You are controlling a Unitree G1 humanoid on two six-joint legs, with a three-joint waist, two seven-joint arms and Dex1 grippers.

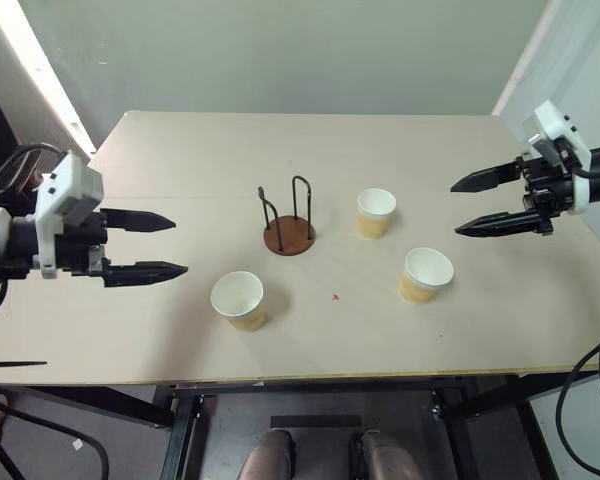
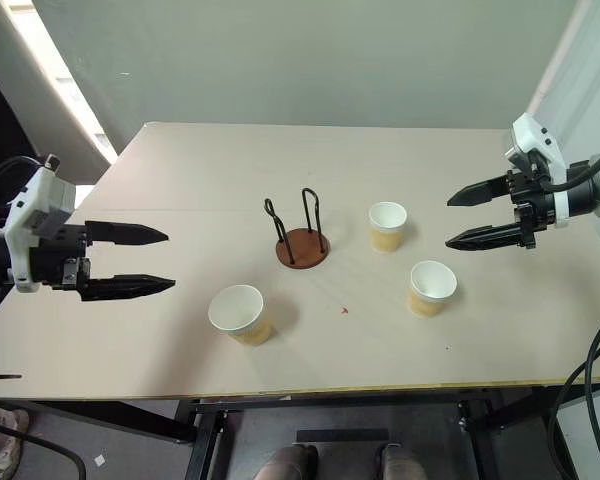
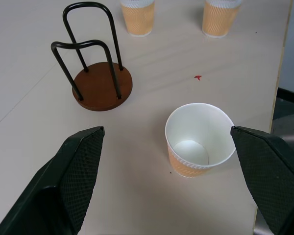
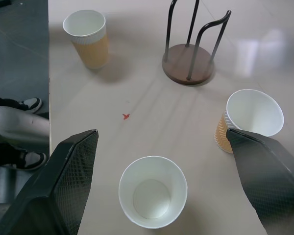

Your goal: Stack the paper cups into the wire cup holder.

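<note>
On your left, the left gripper (image 1: 146, 245) hangs above the left edge of the table (image 1: 180, 150), its two black fingers spread wide and level, grasping nothing, and pointing toward the middle of the table. Next along, toward the front, you have the first paper cup (image 1: 239, 300): upright, tan ribbed outside, white inside, with a rolled white rim, nothing in it. It stands near the front edge, well apart from the other two cups. Near the table's middle stands the wire cup holder (image 1: 288, 225): a round reddish-brown disc base carrying two thin black upright wire loops, side by side, with no cup in it. A small red mark (image 1: 335, 297) lies on the table surface in front of the holder, touching neither cup nor base. To the right of the holder, you see the second paper cup (image 1: 376, 213), upright, of the same make, close to the holder but not touching it. Further right and nearer the front sits the third paper cup (image 1: 425, 275), also upright and unfilled. No lettering, brand or label can be read on any cup or on the holder. At your far right, the right gripper (image 1: 473, 206) hovers over the table's right side, fingers likewise spread wide, released, holding nothing, pointing inward.
</note>
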